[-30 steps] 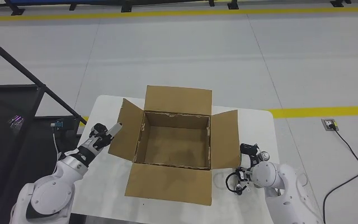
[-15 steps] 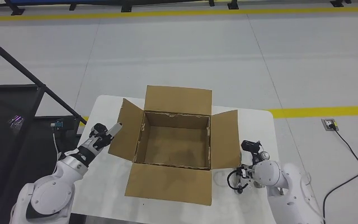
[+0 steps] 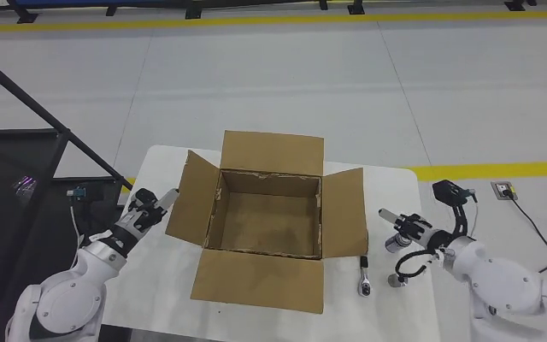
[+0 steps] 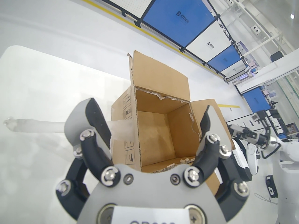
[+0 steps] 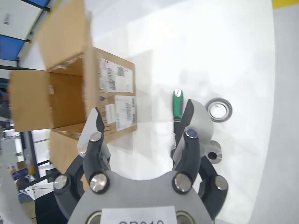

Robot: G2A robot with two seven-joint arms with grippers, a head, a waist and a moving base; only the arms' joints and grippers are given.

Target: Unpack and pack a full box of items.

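The left gripper (image 4: 150,104) has its two fingers spread wide apart and nothing is between them; it stays low over the left part of the table (image 3: 393,179), just beside the left flap of the cardboard box (image 3: 269,222), and it looks toward the open inside of the box. The right gripper (image 5: 143,108) is also spread apart and holds nothing; it is above the right part of the table, near the right flap but not touching it. The box stands about in the middle of the table with all four flaps folded outward, and its brown inner floor is in plain sight from above. On the table, just beside the right flap and near the front corner of the box, lies a ratchet wrench (image 5: 177,103) with a green handle. A little farther to the right are an upright metal can (image 5: 218,111) and a small metal piece with a hole (image 5: 213,155), both apart from the wrench. The table is white and smooth with rounded corners. Around it the floor (image 3: 282,77) is pale grey and shiny, with one yellow line (image 3: 479,171) at the right and another along the far side. A black frame (image 3: 34,111) stands at the left. In the left wrist view, blue and white wall panels (image 4: 177,17) in black frames close the room behind the box.
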